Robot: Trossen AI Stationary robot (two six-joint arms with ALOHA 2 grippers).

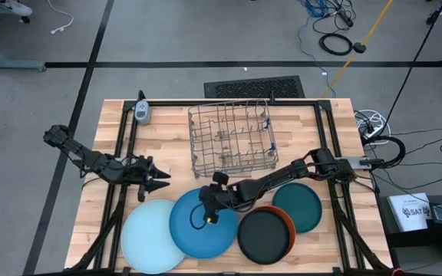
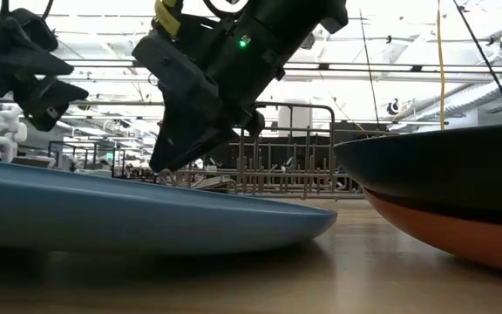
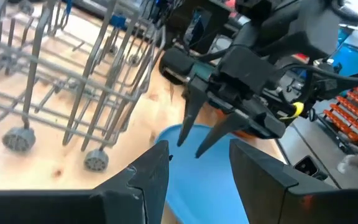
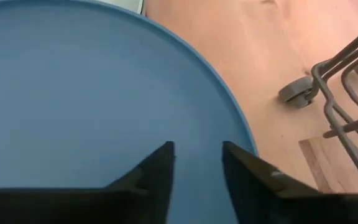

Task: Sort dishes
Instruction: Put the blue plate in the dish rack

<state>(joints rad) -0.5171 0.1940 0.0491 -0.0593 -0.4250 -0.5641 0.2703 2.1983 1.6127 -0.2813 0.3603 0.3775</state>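
Item: round mid-blue flat plate (image 1: pixel 201 225), lying on the wooden surface (image 1: pixel 171 138) before the grey wire dish rack (image 1: pixel 231 136). Right hand (image 1: pixel 209 205) over its rim, narrowly parted, empty. Left hand (image 1: pixel 159 179) waits nearby, parted. Advice: straddle the rim squarely before closing.

Robotics lab; taped concrete floor (image 1: pixel 167 46), loose cables (image 1: pixel 336 42)

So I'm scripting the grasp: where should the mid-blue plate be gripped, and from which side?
Probably by its raised rim on the rack side: the mid-blue plate lies flat, so only the edge offers purchase. The right end effector, open, hangs over that edge already.
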